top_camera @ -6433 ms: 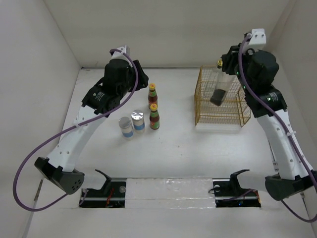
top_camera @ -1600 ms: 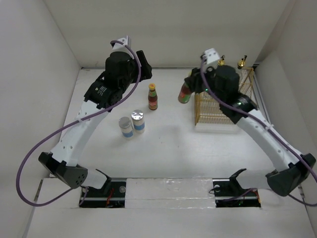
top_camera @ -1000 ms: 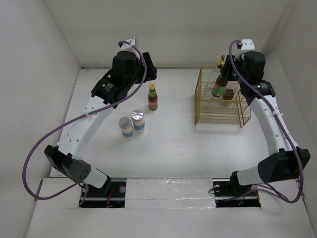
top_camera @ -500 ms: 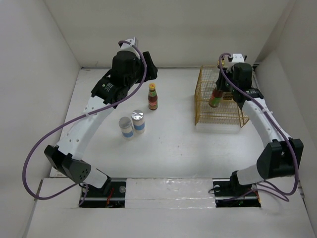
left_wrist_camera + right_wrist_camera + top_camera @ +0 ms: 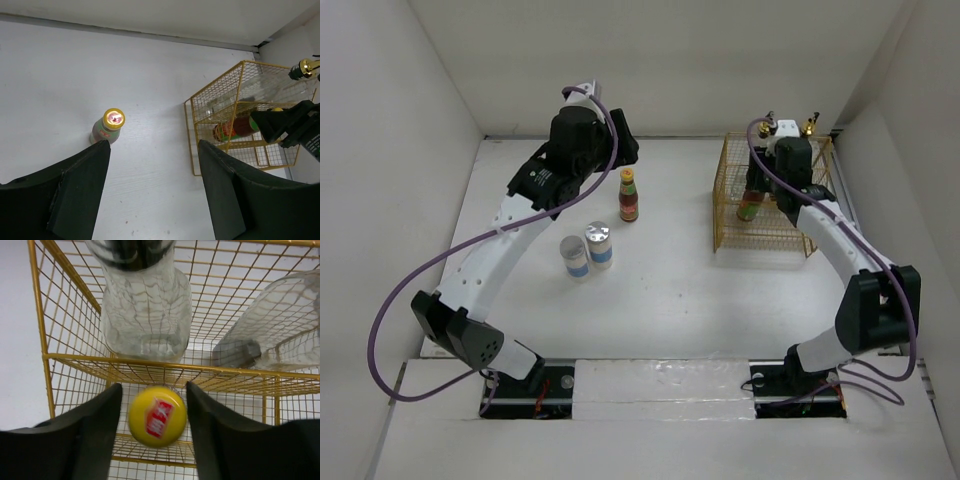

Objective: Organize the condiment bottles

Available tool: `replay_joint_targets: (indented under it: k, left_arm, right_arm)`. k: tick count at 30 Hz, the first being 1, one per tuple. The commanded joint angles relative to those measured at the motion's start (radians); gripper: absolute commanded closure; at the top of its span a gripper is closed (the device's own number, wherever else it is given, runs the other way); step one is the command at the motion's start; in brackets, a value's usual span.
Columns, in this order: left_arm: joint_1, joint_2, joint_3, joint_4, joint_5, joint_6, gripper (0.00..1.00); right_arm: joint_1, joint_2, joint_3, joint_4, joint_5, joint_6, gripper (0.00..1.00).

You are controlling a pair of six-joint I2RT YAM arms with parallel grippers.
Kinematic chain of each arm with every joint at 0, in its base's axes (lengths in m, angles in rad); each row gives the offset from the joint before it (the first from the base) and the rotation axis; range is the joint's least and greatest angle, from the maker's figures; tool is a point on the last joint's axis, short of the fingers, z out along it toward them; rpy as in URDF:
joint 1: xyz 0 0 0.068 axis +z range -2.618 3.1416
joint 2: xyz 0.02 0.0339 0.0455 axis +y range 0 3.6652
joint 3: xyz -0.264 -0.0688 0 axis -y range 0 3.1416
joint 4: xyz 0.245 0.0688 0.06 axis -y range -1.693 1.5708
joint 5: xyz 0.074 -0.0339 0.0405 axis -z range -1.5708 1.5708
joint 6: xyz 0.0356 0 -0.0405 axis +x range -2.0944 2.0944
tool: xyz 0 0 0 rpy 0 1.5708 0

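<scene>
R gripper (image 5: 153, 388) opens around sauce bottle (image 5: 157, 416) — yellow cap, red logo — in gold basket (image 5: 45, 315); L gripper (image 5: 154, 146) spread.

This was a robot lab's test cell rather than any kitchen. The white bench (image 5: 670, 300) sat boxed in by bare white walls (image 5: 670, 60) at the back and on both sides, like a purpose-built enclosure. Two white-and-black machine arms, the left arm (image 5: 505, 232) and the right arm (image 5: 842, 242), were bolted at its near edge beside black mounting rails (image 5: 525, 390) with exposed wiring. Purple cables (image 5: 373, 340) looped loose along them. The only homely things looked like props laid out for a trial: a gold wire basket (image 5: 730, 215), two sauce bottles, clear bottles and two small jars (image 5: 599, 243), all under flat, even light.
</scene>
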Motion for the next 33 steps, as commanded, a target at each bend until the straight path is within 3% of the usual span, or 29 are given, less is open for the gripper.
replay_joint_targets:
  k: [1,4,9,11,14,16,17,18,20,21,22,27,33]
  left_arm:
    - [0.003,-0.029,-0.006,0.031,0.005,-0.005,0.33]
    - [0.003,-0.029,-0.006,0.021,-0.004,-0.005,0.33]
    - [0.003,-0.047,0.028,0.003,-0.056,0.013,0.33]
    - [0.003,-0.056,0.028,-0.017,-0.098,0.013,0.45]
    - [0.003,-0.079,0.019,-0.038,-0.136,0.013,0.86]
    - [0.003,-0.089,0.01,-0.048,-0.167,0.013,0.87]
    - [0.003,-0.089,0.01,-0.063,-0.178,0.013,0.84]
    - [0.003,-0.099,0.01,-0.072,-0.203,0.013,0.72]
    - [0.003,-0.112,0.01,-0.072,-0.236,0.013,0.58]
    - [0.003,-0.13,0.01,-0.081,-0.253,0.022,0.52]
    - [0.003,-0.13,0.01,-0.081,-0.291,0.022,0.44]
    - [0.003,-0.155,-0.009,-0.111,-0.354,0.053,0.41]
    - [0.003,-0.144,-0.036,-0.144,-0.432,0.053,0.39]
  right_arm:
    - [0.01,-0.052,0.0,0.098,0.048,0.019,0.38]
    - [0.019,-0.092,0.037,0.053,0.069,0.019,0.22]
    - [0.076,-0.196,0.095,0.005,0.124,-0.03,0.15]
    - [0.111,-0.238,0.095,0.024,0.108,-0.039,0.39]
    - [0.204,-0.206,0.086,0.048,0.016,-0.027,0.92]
    - [0.298,-0.151,0.1,0.061,-0.032,-0.027,0.95]
    - [0.332,-0.085,0.129,0.061,-0.043,-0.027,0.89]
    - [0.361,-0.052,0.143,0.071,-0.043,-0.027,0.8]
    - [0.421,0.042,0.172,0.131,-0.105,-0.027,0.51]
    - [0.435,0.075,0.187,0.154,-0.145,-0.041,0.31]
    - [0.445,0.11,0.207,0.169,-0.196,-0.041,0.25]
    - [0.481,0.316,0.373,0.179,-0.268,-0.071,0.12]
    - [0.481,0.511,0.533,0.179,-0.268,-0.072,0.11]
